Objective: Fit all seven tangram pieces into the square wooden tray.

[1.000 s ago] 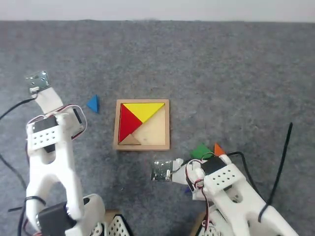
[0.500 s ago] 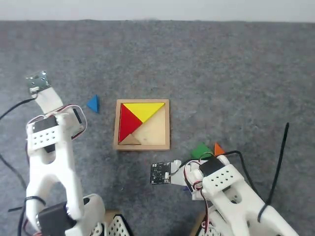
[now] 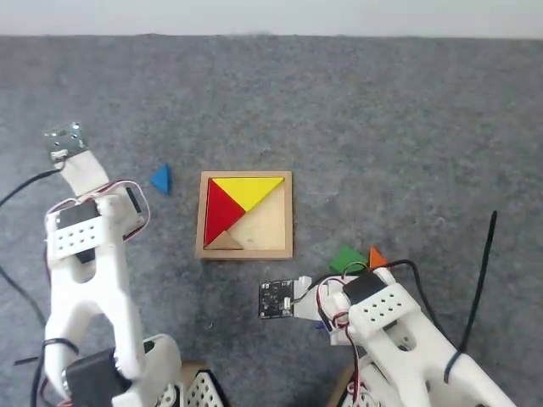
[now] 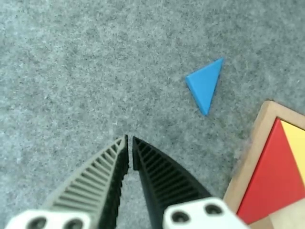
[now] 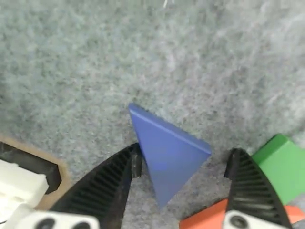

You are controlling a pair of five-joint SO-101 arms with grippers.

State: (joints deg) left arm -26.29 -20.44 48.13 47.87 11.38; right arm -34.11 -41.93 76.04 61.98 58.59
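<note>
As right claw [image 5: 184, 157] gapes around triangle [image 5: 167, 152] | left claw [image 4: 129, 140] closed, empty | green piece [image 5: 279, 164] cropped

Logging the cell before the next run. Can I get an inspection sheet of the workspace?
Surface: grey carpet.
Job's things: wooden tray holds yellow triangle, red triangle and small tan triangle; light blue triangle, green piece, orange piece and dark blue triangle lie outside it.
Clutter: nothing seen.
Grippers: left gripper shut, empty, near the light blue triangle; right gripper open, straddling the dark blue triangle.
Cables: long black cable beside the right arm; second black cable at the left arm.
Surroundings: pale wall strip at the far edge.
</note>
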